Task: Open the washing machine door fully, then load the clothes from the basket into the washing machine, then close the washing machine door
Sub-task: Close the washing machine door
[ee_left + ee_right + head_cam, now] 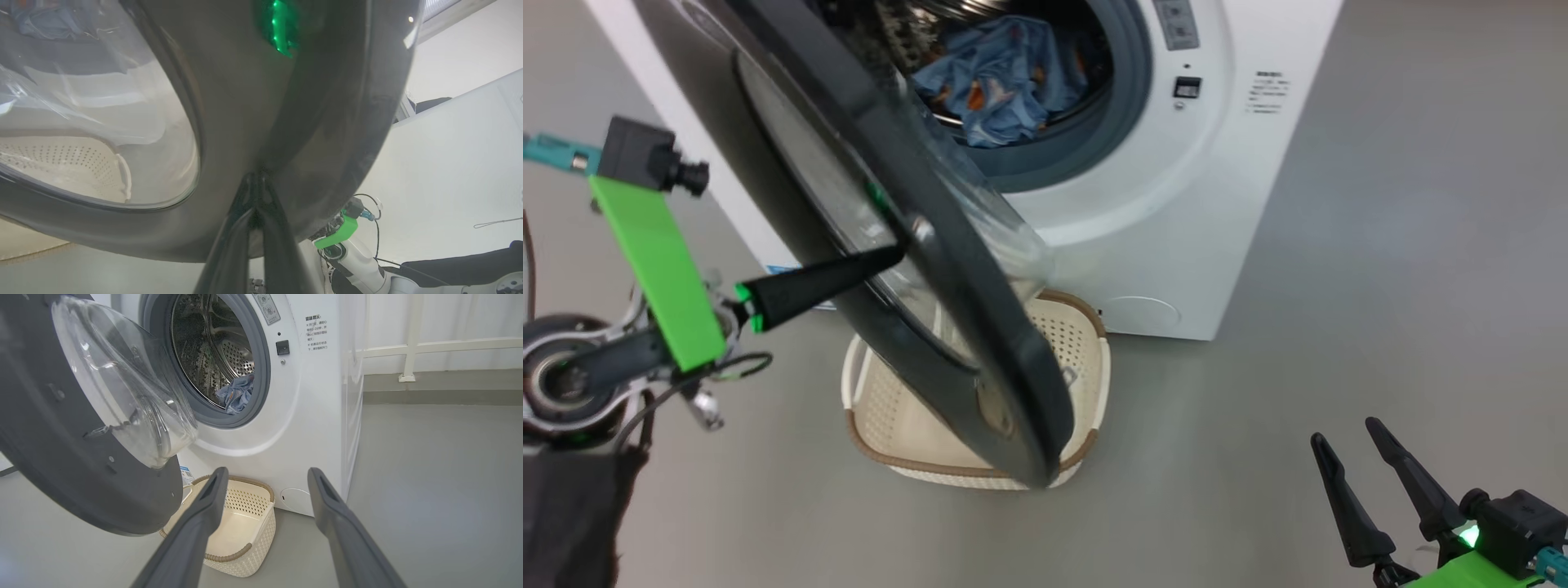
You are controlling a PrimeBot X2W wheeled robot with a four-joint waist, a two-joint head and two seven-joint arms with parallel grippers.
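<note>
At 5 o'clock the right gripper (1344, 433) has its long dark fingers spread, holding nothing. At 9 o'clock the left gripper (890, 256), fingers pressed together, touches the large round glossy black washing machine door (1005, 359), half-open above the cream perforated plastic basket (1086, 314) at 6. At 12, light blue printed clothes (1005, 82) lie inside the big white washing machine (1176, 220).

I see a plain grey floor (1380, 245) spread across the head camera. Through the right wrist camera, a white wall (457, 314) stands at the back, with a white rail (449, 345) running across it on an upright post (408, 363). A darker grey skirting strip (441, 397) lies along the wall's foot.
</note>
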